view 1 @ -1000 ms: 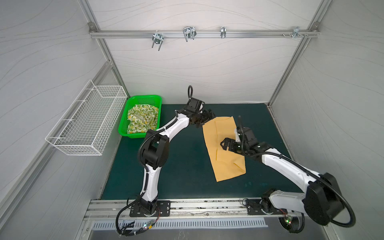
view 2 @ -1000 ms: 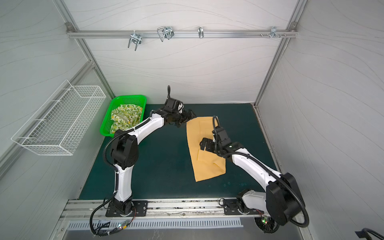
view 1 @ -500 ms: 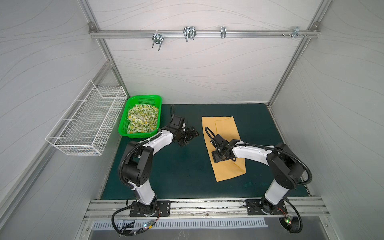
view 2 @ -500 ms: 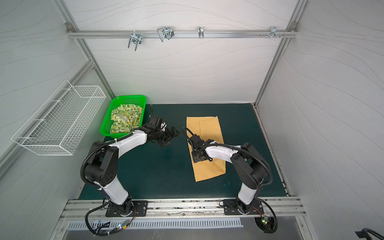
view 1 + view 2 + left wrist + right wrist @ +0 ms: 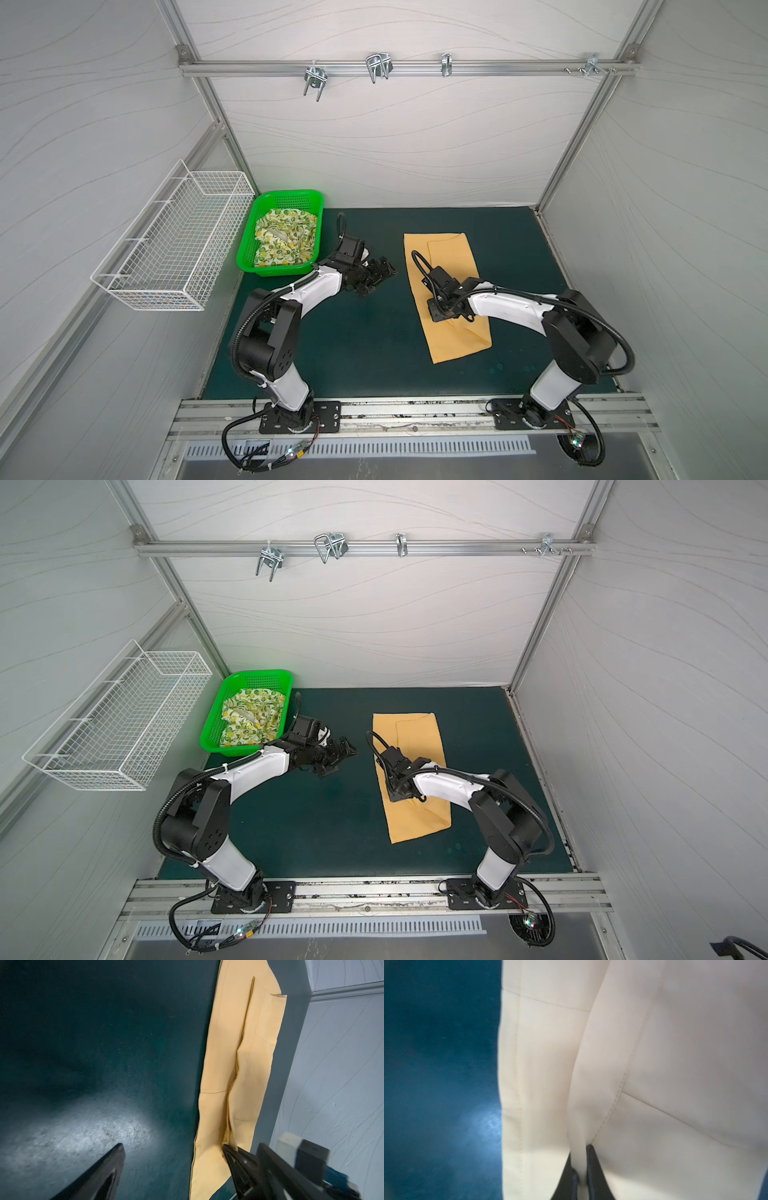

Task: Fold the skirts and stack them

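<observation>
Two matching arms. Left arm (image 5: 316,286), right arm (image 5: 507,309): glossy white link shells, chunky black joint housings. Black corrugated cable hose (image 5: 234,347) loops outside each arm. Flat black base plates (image 5: 330,417) with silver screws. Small lit circuit board (image 5: 577,444) on thin red and black wires by each base. Fingers (image 5: 99,1174) matte black, tapered to narrow tips, plastic-looking. Black boxy wrist camera block (image 5: 351,249) with its own looped cable.
</observation>
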Controlling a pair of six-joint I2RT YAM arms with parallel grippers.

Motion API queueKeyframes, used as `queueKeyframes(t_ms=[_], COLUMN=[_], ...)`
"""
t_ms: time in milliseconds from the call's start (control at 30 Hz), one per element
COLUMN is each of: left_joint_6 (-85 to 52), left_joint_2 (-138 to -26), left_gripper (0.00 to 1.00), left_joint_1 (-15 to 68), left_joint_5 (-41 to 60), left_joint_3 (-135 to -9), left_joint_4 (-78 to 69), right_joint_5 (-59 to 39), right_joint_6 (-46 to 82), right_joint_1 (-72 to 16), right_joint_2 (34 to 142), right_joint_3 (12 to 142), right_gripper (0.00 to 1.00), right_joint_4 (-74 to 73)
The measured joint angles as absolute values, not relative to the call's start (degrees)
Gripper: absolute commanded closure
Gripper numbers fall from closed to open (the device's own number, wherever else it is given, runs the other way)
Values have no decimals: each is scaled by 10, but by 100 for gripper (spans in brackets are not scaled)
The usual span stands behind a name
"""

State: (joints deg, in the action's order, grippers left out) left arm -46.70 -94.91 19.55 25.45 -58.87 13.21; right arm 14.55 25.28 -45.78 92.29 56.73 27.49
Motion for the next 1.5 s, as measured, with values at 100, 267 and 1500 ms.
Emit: queueKeyframes(t_ms=[100, 267, 1500], left_joint_6=[-466, -459, -435], left_joint_2=[-949, -941, -1116], left_gripper=[1, 1, 41], left_joint_1=[196, 208, 402], left_joint_5=[258, 258, 198], left_joint_3=[-586, -580, -698], left_joint_4=[122, 119, 163], right_joint_5=[91, -10, -210], right_joint_6=[259, 283, 376], right_joint_1=[-409, -220, 9], right_joint_2=[853, 727, 581], right_joint_3=[565, 520, 347], right_gripper=[92, 87, 1], right_joint_4=[272, 242, 155])
